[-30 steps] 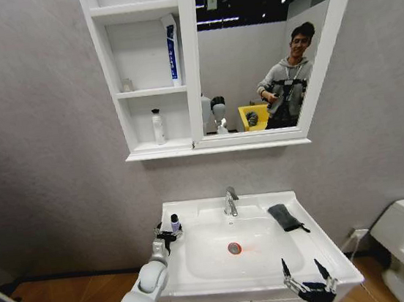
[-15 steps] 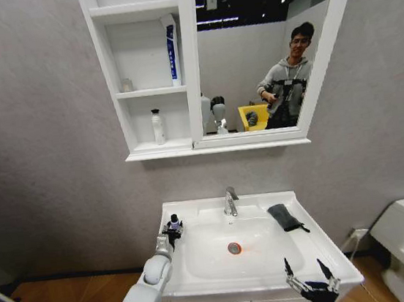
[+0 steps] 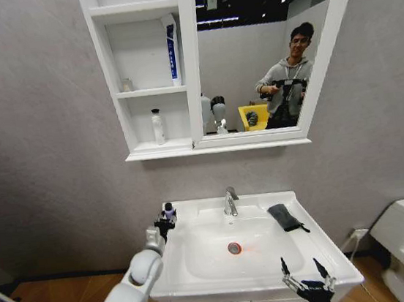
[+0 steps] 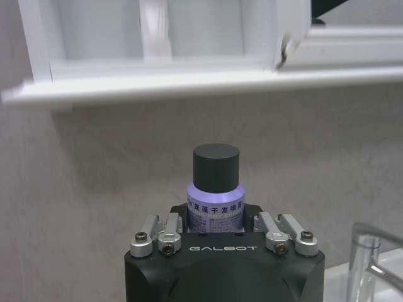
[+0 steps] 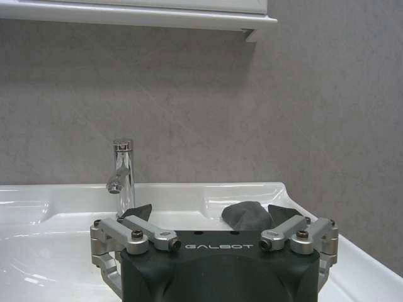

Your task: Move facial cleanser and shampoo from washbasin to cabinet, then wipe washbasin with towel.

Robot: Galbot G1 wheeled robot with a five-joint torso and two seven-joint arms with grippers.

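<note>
Right gripper [image 3: 304,277] sits at the near front edge of the washbasin [image 3: 325,250], fingers spread apart, holding nothing. Left gripper [image 3: 165,219] is above the basin's back-left corner, fingers clamped on a small purple-labelled bottle [image 4: 215,200] with a dark cap, held upright. Dark grey towel [image 3: 284,217] lies on the basin's back-right ledge, right of the chrome faucet [image 3: 230,200]. On the wall above, the cabinet [image 3: 159,150] holds a white bottle [image 3: 158,127] on its lowest shelf and a blue-and-white tube [image 3: 172,50] one shelf up.

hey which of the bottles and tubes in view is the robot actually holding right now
The small purple-labelled bottle with a dark cap, clamped in the left gripper at the washbasin's back left corner. The white bottle and tall tube stand on cabinet shelves.
</note>
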